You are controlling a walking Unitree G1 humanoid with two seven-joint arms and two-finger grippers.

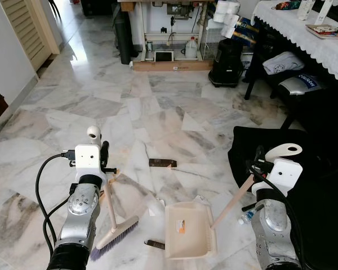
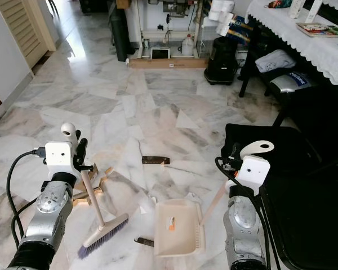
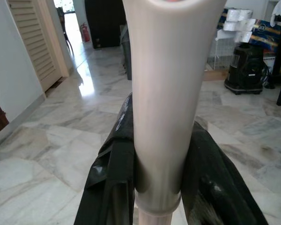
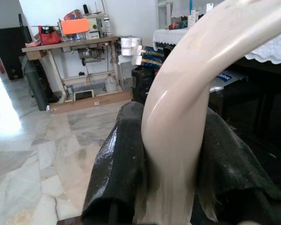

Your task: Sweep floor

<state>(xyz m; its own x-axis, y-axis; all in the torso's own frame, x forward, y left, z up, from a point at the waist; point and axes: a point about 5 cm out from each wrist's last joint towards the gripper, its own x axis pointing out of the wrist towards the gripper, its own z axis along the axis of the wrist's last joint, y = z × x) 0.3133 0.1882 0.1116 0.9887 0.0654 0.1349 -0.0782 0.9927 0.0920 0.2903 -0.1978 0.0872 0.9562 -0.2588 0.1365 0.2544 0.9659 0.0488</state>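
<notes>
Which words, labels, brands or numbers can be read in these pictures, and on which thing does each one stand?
No text can be read with certainty.
Blue bag on the chair: white lettering, too blurred to read.
Blue package beside the paper rolls: printed marks, too small to read.
Book on the white tablecloth: cover print, too small to read.
Dustpan: small orange sticker, unreadable.
Dark wrapper on the floor: no legible print.

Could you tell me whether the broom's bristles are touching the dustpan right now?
Apart. The left eye view shows bare marble floor between the broom bristles and the dustpan.
</notes>
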